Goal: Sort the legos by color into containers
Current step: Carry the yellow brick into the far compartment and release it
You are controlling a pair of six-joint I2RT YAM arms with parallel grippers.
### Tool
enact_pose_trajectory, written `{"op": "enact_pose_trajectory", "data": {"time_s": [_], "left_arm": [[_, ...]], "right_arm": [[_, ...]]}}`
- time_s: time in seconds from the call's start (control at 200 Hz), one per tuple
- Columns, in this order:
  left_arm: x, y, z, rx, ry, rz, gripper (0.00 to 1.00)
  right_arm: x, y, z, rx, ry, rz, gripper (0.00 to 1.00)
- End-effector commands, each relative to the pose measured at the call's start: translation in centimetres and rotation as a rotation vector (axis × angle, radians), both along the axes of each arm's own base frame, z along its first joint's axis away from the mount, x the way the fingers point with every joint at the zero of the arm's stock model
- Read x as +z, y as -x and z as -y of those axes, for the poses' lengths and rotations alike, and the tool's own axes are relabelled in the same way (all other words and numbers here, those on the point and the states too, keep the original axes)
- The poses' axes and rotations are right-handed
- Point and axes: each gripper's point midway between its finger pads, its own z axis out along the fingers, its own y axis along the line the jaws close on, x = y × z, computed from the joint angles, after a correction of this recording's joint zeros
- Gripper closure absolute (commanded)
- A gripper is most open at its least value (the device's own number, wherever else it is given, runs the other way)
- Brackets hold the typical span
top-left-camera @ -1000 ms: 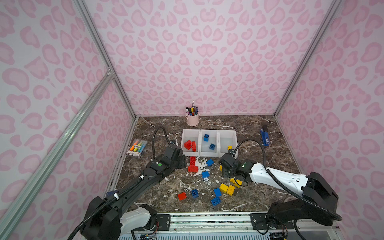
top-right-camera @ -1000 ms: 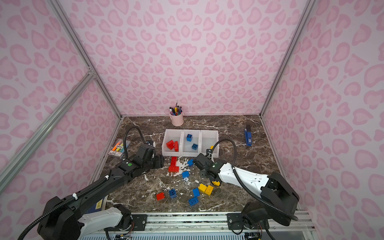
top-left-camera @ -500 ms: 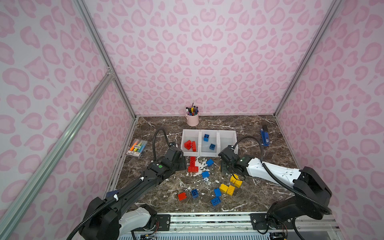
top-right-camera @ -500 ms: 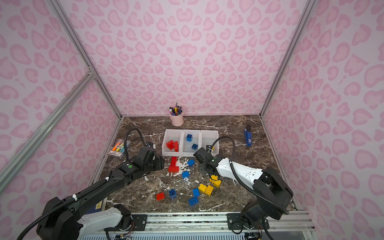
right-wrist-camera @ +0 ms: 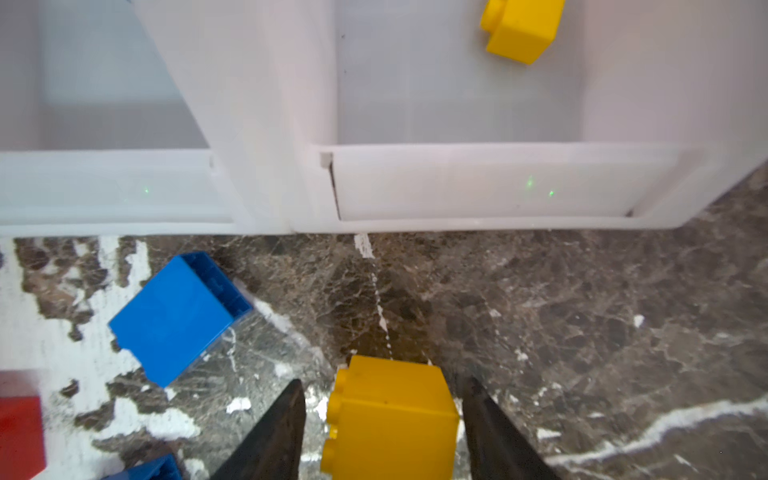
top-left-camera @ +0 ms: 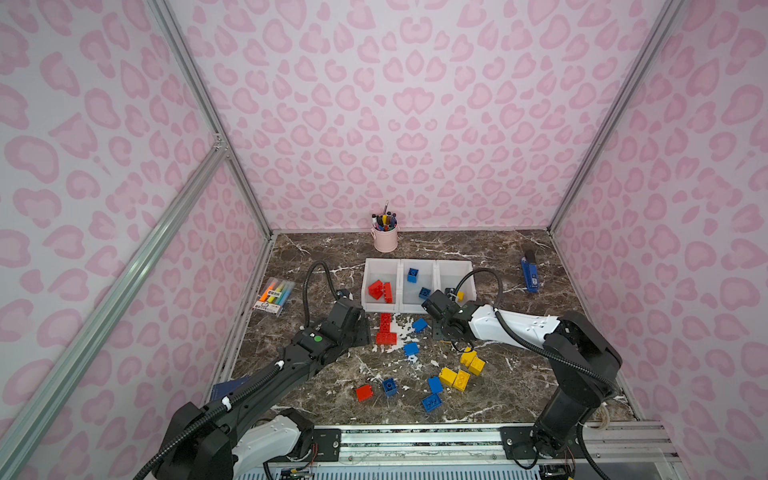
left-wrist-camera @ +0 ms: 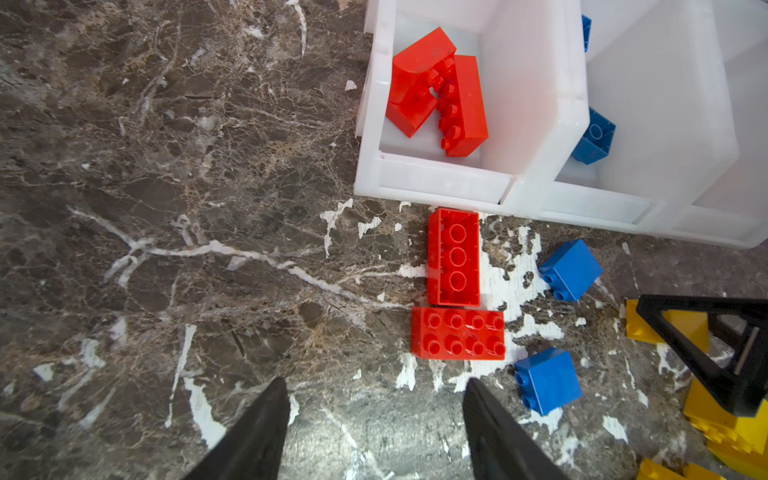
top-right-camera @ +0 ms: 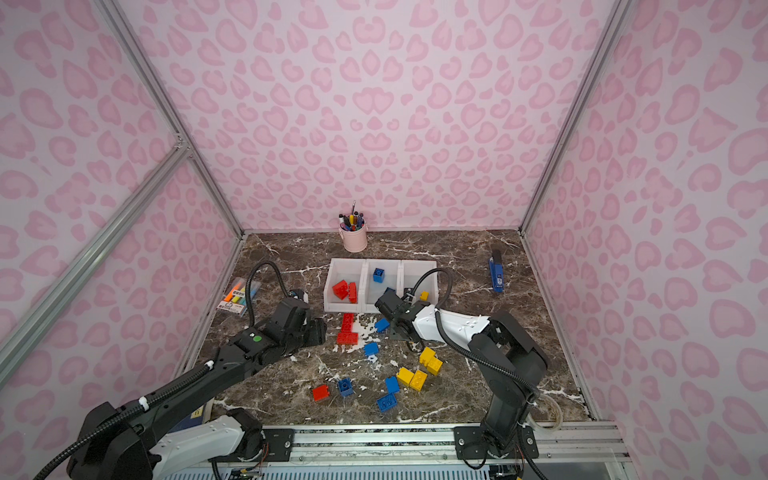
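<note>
Although the right gripper point(right-wrist-camera: 384, 380) has a yellow lego point(right-wrist-camera: 390, 419) between its jaws, just in front of the containers point(top-left-camera: 400, 286), a thin strip of the table point(right-wrist-camera: 582, 332) shows between one finger and this brick. So I cannot tell if the jaws really press it or only stand around it. The left gripper point(left-wrist-camera: 374, 386) hangs in front of the left end of the containers, with its jaws moderately wide and nothing between them. In the left bin lie two red legos point(left-wrist-camera: 436, 91), leaning on each other. The middle bin holds two blue legos point(top-left-camera: 412, 275), and the right bin holds one small yellow piece point(right-wrist-camera: 521, 29). Right at the front lip of the left bin an oblong red brick point(left-wrist-camera: 454, 257) lies hollow side up. A second oblong red brick point(left-wrist-camera: 458, 333), studs up, lies just beside the end of it that is away from the containers. Two blue bricks point(left-wrist-camera: 571, 270) lie on their sides near the front of the middle bin. Farther in front of the containers is a loose group: four yellow bricks point(top-left-camera: 455, 376), three more blue bricks point(top-left-camera: 432, 402) and one single red brick point(top-left-camera: 364, 392).
</note>
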Motion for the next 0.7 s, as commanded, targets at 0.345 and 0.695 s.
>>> {"op": "enact_pose_trajectory", "data": {"time_s": [0.345, 0.695], "left_arm": [[-0.1, 0.1, -0.2, 0.01, -0.006, 0.001, 0.31], [-0.1, 0.3, -0.1, 0.006, -0.001, 0.001, 0.31]], "right_arm": [[2.5, 0.0, 1.1, -0.01, 0.011, 0.056, 0.65], [9.0, -7.7, 3.2, 0.056, 0.035, 0.167, 0.65]]}}
